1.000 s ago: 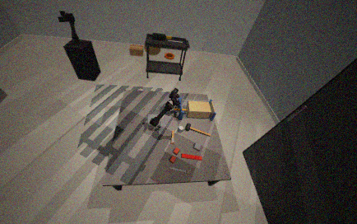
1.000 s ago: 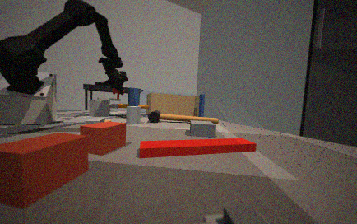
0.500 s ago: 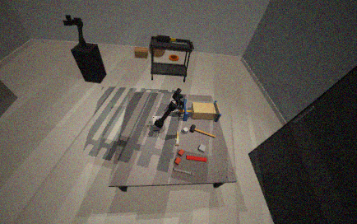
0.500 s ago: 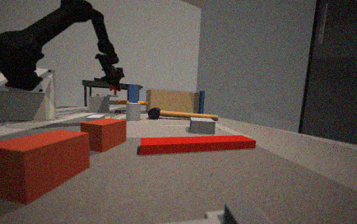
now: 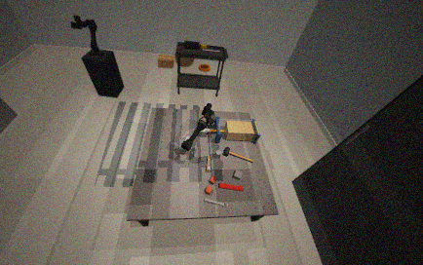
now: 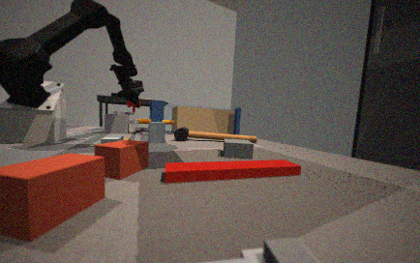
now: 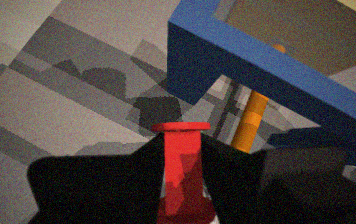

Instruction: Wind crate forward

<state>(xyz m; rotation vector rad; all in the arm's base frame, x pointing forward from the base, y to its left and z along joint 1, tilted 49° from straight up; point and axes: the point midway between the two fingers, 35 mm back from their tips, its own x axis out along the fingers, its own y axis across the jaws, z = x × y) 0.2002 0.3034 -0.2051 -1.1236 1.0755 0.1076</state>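
Note:
My gripper (image 6: 134, 102) (image 7: 179, 137) is shut on the red grip of the winch handle (image 7: 182, 145), beside the blue steel frame (image 5: 217, 131) (image 6: 155, 112) (image 7: 182, 60). The lower end of the handle is hidden in the wrist view, and I cannot tell whether its key sits in the winch hole. The winch is a grey block (image 6: 116, 123), mostly unclear behind the arm. An orange strap (image 6: 144, 121) (image 7: 250, 122) runs from it through the frame to the tan crate (image 5: 240, 131) (image 6: 203, 118). The crate looks flat, with a gap between its front and the frame. The clear panels are hard to make out.
A black-headed hammer (image 5: 241, 156) (image 6: 223, 135) lies near the rack. A small pale cylinder (image 5: 217, 152) (image 6: 157, 131) stands closer to the winch. A red bar (image 5: 231, 187) (image 6: 232, 170), orange-red blocks (image 5: 209, 190) (image 6: 53, 193) and a grey block (image 5: 237, 174) (image 6: 238, 148) lie farther off.

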